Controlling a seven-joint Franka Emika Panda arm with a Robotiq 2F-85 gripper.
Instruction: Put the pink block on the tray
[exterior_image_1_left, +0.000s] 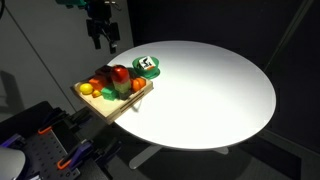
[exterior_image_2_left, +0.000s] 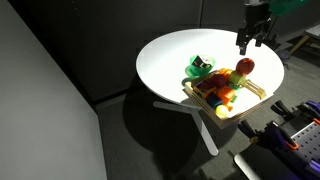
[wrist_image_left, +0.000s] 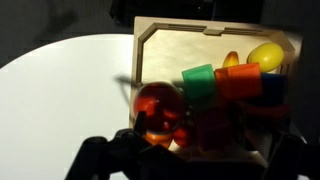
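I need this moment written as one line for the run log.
gripper: open, empty, above tray | tray: holds coloured toys | pink block: not distinguishable | green-white object: on table beside tray

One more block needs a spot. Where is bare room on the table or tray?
Nearly all of the white table is bare, from the green-and-white item across to the opposite rim. In the wooden tray, only the floor strip by one wall is open in the wrist view; the red ball and blocks crowd the rest.
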